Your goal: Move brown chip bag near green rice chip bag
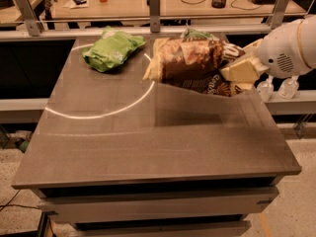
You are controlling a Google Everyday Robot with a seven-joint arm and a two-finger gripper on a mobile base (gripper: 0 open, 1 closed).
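Claw point(233, 79) at right of frame pinched the brown chip bag point(190, 63) by its right end, lifted off the desk point(148, 137), upper centre. Green rice chip bag point(197, 33) mostly hidden behind it. Bright green bag point(112, 48) upper left.

The single camera is looking down from in front of the table point(148, 147), facing its far edge from fairly near. The gripper point(236, 79) is showing at the right side, holding the brown chip bag point(190, 58).
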